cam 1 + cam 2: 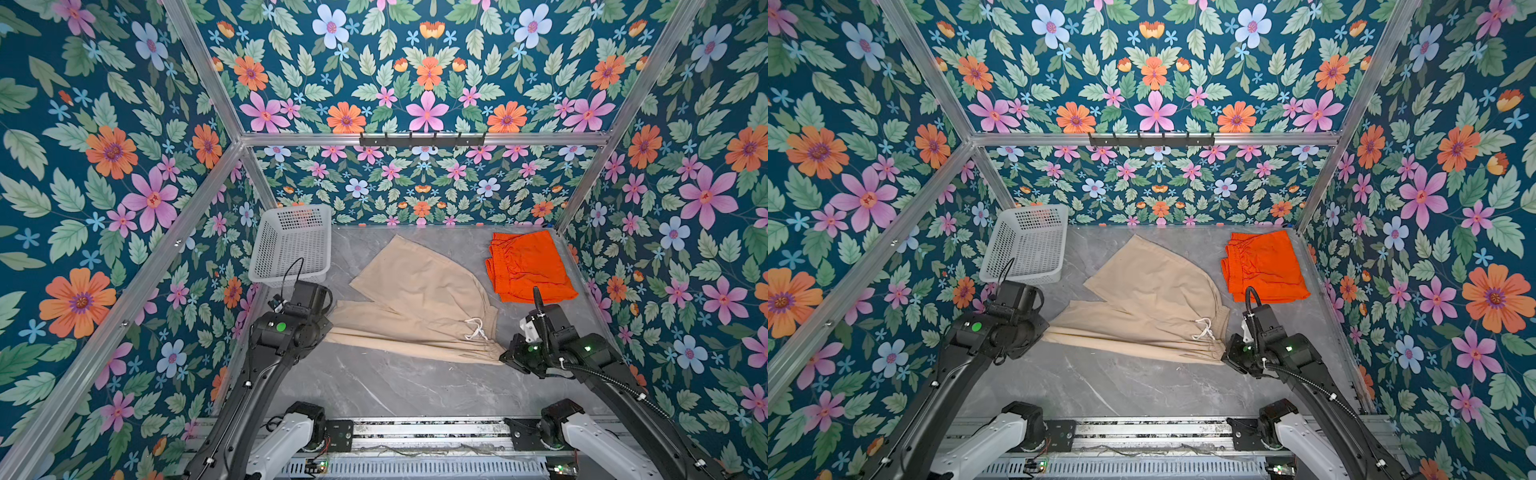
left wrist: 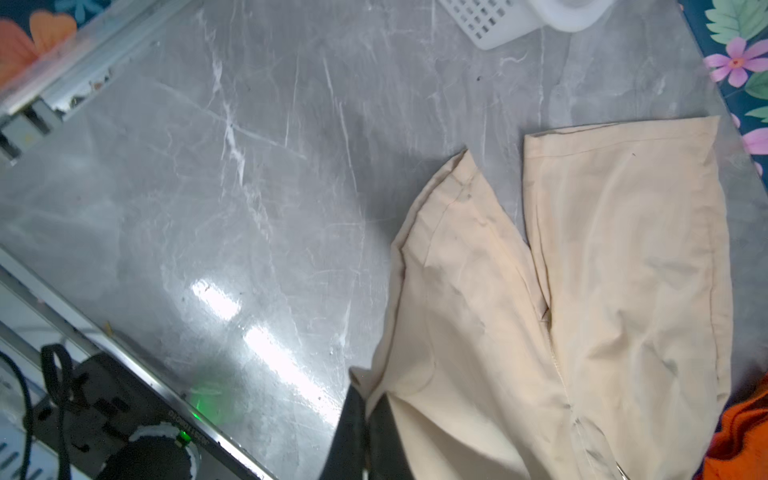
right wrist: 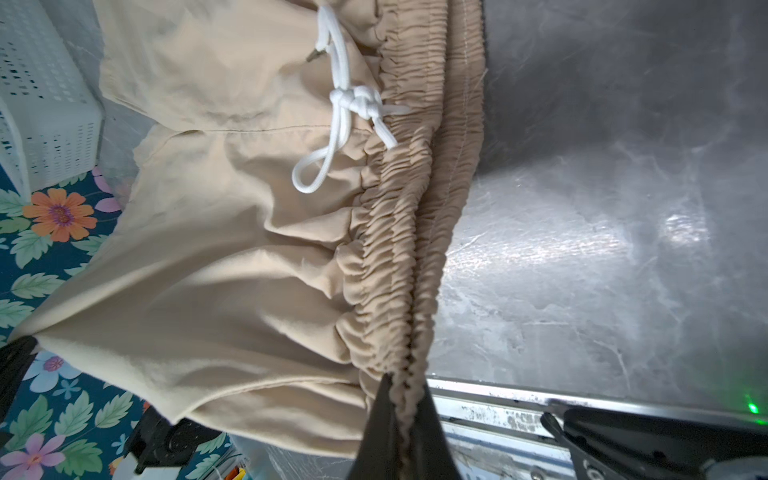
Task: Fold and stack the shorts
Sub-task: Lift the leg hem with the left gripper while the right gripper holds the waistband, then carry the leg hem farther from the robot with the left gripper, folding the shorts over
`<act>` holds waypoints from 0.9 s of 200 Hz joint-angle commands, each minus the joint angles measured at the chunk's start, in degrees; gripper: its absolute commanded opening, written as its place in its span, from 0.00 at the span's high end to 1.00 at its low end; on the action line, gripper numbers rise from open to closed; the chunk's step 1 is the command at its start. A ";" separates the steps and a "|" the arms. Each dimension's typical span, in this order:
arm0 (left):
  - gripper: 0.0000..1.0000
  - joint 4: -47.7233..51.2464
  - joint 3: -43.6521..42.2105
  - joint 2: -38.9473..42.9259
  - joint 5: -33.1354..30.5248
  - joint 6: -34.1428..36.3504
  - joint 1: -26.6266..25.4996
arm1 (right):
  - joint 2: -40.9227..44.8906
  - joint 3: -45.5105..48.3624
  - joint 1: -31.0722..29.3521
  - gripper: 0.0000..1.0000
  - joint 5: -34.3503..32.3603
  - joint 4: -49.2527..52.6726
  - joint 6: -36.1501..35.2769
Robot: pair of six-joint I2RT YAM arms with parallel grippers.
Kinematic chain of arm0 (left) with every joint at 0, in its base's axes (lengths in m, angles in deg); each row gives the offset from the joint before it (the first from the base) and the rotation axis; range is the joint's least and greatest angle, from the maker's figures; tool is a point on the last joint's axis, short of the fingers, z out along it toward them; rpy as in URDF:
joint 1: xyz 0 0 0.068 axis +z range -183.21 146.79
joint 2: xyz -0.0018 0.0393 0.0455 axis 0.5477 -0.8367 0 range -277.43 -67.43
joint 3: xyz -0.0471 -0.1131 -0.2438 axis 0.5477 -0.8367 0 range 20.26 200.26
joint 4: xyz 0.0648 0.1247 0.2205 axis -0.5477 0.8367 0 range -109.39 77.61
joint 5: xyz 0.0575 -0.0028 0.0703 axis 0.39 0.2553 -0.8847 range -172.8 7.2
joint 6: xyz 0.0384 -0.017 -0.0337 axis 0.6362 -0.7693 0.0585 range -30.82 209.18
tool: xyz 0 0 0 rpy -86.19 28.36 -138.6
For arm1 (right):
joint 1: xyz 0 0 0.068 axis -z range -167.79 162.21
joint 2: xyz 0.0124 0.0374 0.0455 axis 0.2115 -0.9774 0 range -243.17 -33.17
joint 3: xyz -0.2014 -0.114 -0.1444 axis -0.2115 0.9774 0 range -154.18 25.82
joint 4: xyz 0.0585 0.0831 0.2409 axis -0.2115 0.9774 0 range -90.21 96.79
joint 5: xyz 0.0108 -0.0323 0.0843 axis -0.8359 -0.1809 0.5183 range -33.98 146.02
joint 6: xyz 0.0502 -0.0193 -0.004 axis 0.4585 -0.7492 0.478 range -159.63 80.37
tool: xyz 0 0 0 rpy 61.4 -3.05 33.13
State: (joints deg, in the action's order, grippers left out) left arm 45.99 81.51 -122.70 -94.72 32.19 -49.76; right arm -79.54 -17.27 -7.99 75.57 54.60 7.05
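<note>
I'm pinching the beige shorts (image 1: 419, 307), spread on the grey table (image 1: 374, 382), at both ends: left gripper (image 2: 368, 395) clamped on a leg edge, right gripper (image 3: 405, 386) on the elastic waistband. Thin bites, I reckon. An uneven lift could slip one free, or drag cloth into the folded orange shorts (image 1: 528, 266) nearby.

Beige shorts (image 1: 419, 307), orange shorts (image 1: 528, 264)
</note>
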 commanded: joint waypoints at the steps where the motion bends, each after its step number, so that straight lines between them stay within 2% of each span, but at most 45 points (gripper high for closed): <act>1: 1.00 -4.12 3.53 -2.60 -11.03 8.83 0.14 | -1.88 -3.73 -0.01 1.00 -4.96 6.29 -0.38; 53: 1.00 -14.80 12.95 -13.99 -10.89 20.63 0.13 | -11.10 -12.09 1.02 1.00 1.02 3.92 -2.88; 95: 1.00 -22.10 19.15 -21.69 -12.65 28.01 0.19 | -14.99 -14.28 5.03 1.00 5.55 4.50 -4.79; 143: 1.00 -26.98 25.29 -30.27 -11.90 32.61 0.13 | -17.40 -13.78 7.38 1.00 8.11 3.14 -5.19; 180: 1.00 -31.42 29.03 -35.44 -9.44 33.59 0.17 | -19.20 -14.14 8.17 1.00 8.40 2.03 -5.37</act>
State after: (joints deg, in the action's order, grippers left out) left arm 21.40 108.72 -156.27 -100.82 63.90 -49.96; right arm -97.86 -31.17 -0.28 86.15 53.29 2.59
